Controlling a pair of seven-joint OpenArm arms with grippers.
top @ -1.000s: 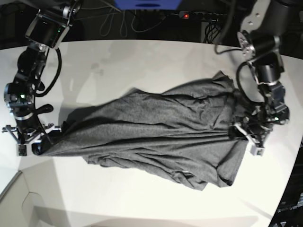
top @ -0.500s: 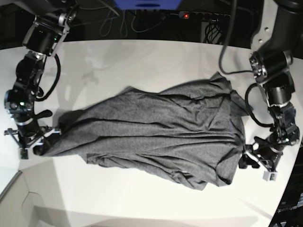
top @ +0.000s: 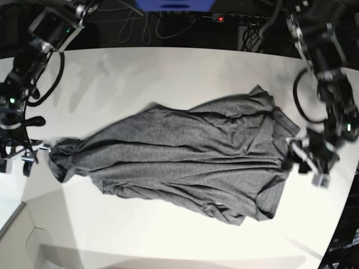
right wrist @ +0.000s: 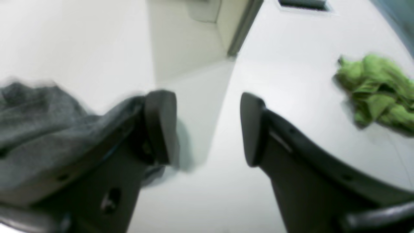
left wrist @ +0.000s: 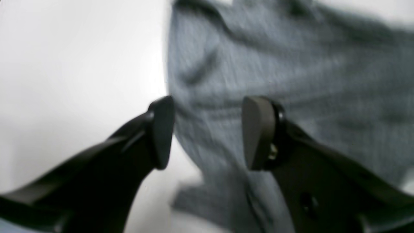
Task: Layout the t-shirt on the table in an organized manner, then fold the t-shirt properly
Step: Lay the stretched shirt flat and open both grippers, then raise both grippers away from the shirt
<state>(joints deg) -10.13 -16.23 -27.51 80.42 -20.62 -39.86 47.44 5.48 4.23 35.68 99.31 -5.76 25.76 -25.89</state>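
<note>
Two grippers flank the shirt (top: 179, 159), both with jaws apart and nothing between them. Nearest, in the left wrist view, the left gripper (left wrist: 205, 132) hangs over a side edge of the shirt (left wrist: 275, 71), one finger over bare table (left wrist: 74, 64), the other over cloth. In the right wrist view the right gripper (right wrist: 208, 127) stands apart over white table (right wrist: 207, 200), the shirt's (right wrist: 38, 116) end slumped just beside its one finger.

From the base view the shirt lies slantwise across the middle of the table (top: 168, 73), bunched at the end near the right gripper (top: 17, 159) and rumpled near the left gripper (top: 311, 162).

I judge the knit light, limp and clingy: it will sag and drag rather than slide stiffly, so pinches belong on hem corners or shoulder seams, pulled apart evenly.

Hard to make out: both wrist views are blurred, sleeves and collar are buried in folds, and which end is the hem I cannot tell. A green bundle (right wrist: 376, 94) lies far off on the table.
</note>
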